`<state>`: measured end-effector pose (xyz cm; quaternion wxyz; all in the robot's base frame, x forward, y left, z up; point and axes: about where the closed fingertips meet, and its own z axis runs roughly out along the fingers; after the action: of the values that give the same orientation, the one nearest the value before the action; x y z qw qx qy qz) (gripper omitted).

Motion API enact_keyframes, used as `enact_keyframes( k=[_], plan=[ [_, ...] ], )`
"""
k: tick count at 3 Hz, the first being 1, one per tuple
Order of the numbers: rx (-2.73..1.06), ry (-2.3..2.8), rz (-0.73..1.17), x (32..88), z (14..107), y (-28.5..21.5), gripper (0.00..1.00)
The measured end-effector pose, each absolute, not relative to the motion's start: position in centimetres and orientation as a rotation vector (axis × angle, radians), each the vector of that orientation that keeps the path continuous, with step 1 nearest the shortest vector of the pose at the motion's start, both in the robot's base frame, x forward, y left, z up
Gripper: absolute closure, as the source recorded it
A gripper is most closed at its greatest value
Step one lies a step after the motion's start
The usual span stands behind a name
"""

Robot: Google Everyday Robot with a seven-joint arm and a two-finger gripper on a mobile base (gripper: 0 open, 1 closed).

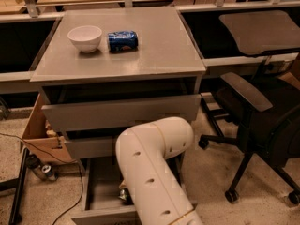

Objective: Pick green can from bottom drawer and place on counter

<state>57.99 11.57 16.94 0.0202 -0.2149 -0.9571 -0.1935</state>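
The bottom drawer (101,193) is pulled open at the foot of the grey cabinet. My white arm (150,172) reaches down into it and covers most of its inside. My gripper is hidden behind the arm, down in the drawer. A small dark shiny thing (123,194) peeks out at the arm's left edge inside the drawer; I cannot tell whether it is the green can. The counter (159,55) is the flat grey cabinet top.
A white bowl (85,37) and a blue can (123,41) lying on its side sit at the counter's back left. Both upper drawers stand slightly open. A black office chair (262,121) is at right. A cardboard box (40,132) and a can on the floor (47,171) are at left.
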Motion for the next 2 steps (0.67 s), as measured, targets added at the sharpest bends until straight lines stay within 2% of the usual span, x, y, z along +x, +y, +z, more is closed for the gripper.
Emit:
enact_keyframes(
  k=[1, 2],
  plan=[
    [-0.606, -2.983, -0.785, 55.0, 23.3, 9.4, 1.0],
    [-0.574, -3.011, -0.893, 52.4, 29.7, 6.6, 1.0]
  ],
)
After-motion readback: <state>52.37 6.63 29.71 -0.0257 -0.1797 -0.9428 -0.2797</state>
